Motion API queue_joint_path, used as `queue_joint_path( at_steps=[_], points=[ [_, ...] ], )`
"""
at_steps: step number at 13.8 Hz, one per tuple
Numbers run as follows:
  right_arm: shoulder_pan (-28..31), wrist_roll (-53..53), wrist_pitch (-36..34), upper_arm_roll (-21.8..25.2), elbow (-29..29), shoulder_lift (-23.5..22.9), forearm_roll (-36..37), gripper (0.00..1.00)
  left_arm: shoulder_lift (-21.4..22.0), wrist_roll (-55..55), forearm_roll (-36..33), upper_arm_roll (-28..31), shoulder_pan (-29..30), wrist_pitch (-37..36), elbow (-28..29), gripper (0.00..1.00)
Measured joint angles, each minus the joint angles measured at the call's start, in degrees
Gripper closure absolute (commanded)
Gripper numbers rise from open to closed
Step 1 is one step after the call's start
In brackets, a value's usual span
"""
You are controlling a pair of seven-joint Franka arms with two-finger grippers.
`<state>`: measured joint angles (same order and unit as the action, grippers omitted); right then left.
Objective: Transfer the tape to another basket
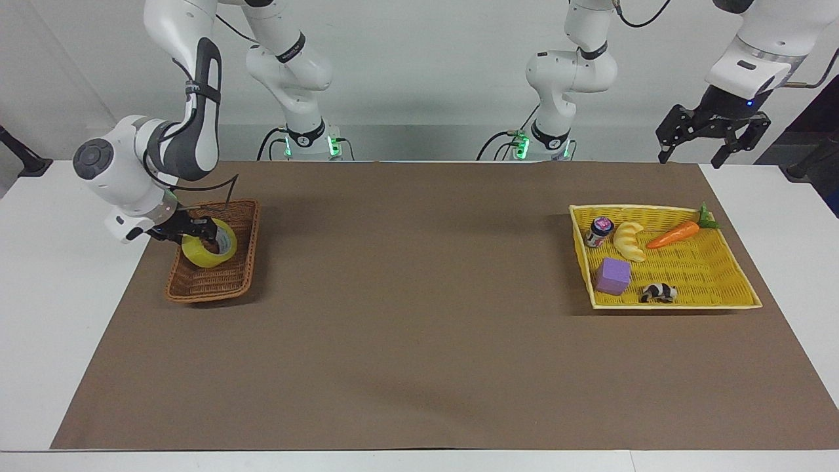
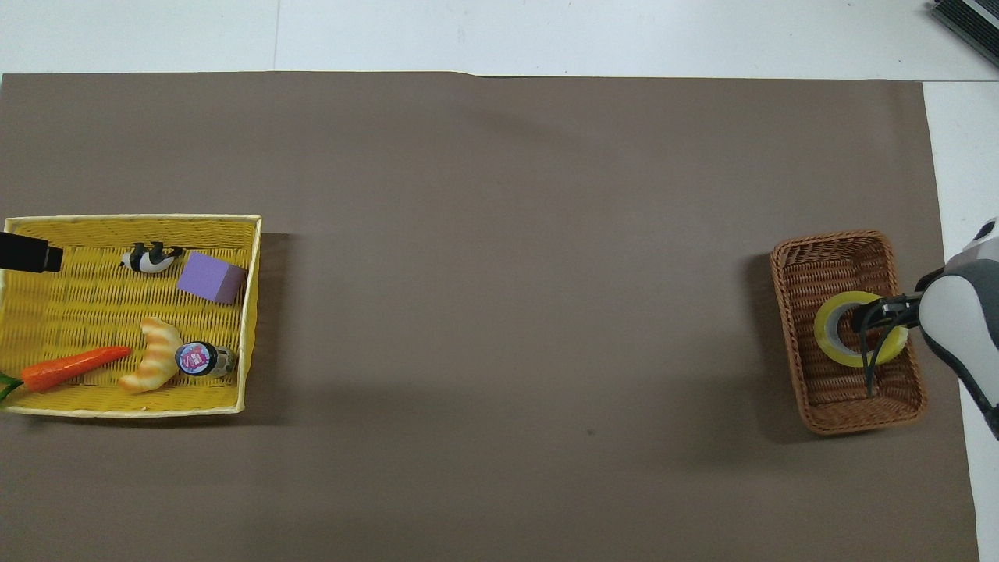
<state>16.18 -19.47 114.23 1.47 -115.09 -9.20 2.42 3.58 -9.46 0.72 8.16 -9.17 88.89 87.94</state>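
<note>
Tape lies tilted in the brown wicker basket at my right arm's end of the table, its grey core showing, and my right gripper sits at its rim with one finger reaching into the core; the roll and my own wrist hide the fingertips, so I cannot tell whether they stand apart or pinch the rim. My left gripper waits in the air with its jaws apart, and from overhead only a dark tip of it shows at the frame's edge over the yellow basket.
</note>
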Motion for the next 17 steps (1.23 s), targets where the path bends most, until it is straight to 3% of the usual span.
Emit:
queue_joint_path(
  at_steps=[8, 12, 17],
  points=[
    [-0.34, 0.00, -8.83, -0.70, 8.80, 1.53, 0.01, 0.00, 0.00, 0.00, 0.00, 0.00, 0.00, 0.00, 0.00, 0.00],
    [-0.34, 0.00, -13.11, -1.01, 9.29, 3.31, 0.01, 0.00, 0.00, 0.00, 0.00, 0.00, 0.00, 0.00, 0.00, 0.00],
    [-3.43, 1.71, -12.77, -1.15, 10.02, 3.69, 0.54, 0.00, 0.00, 0.00, 0.00, 0.00, 0.00, 0.00, 0.00, 0.00]
  ],
)
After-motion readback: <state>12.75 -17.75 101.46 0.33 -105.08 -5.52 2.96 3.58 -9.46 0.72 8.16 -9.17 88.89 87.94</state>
